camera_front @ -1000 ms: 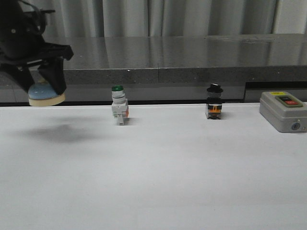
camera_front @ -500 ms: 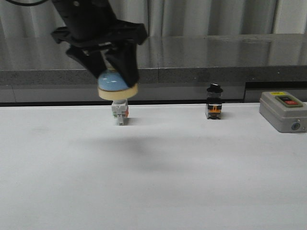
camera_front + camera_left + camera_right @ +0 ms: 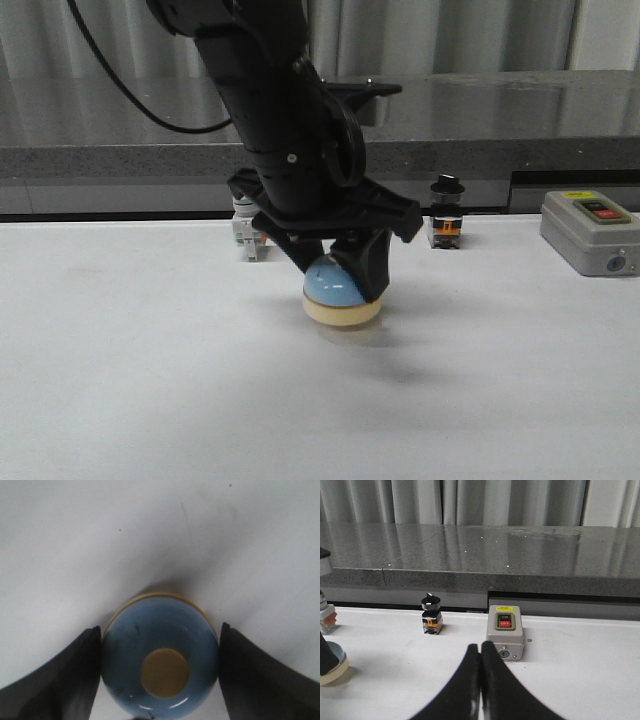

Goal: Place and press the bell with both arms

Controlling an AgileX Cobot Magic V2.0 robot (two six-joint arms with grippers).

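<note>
Left gripper (image 3: 338,283): mine, closed around the bell, one black finger (image 3: 65,680) pressed to each side of the blue dome; from my wrist I see both pads touching it with no gap.
Bell (image 3: 341,294): light-blue dome on a cream base, cream knob (image 3: 165,672) on top, upright. Its base is at or just above the white table (image 3: 150,380); I cannot tell whether it touches, though a shadow lies right beneath it.
Bell's place: out in front of the row of switches, nearer the camera than they are, roughly between the green-capped switch (image 3: 243,232) and the black-capped switch (image 3: 446,212).
Green-capped switch: behind the bell and toward my left side, mostly hidden by my left arm (image 3: 270,110); its cap is covered.
Black-capped switch: behind the bell, toward my right side, standing upright and well apart from it.
Grey switch box (image 3: 589,231): further to the right of the bell than the black-capped switch, with a red button on its face.
Right gripper (image 3: 480,690): mine too, fingers pressed together, holding nothing, hanging over bare table in front of the grey switch box.
Seen from the right wrist: the bell's edge (image 3: 332,667) shows far off to one side, with my left finger against it.
</note>
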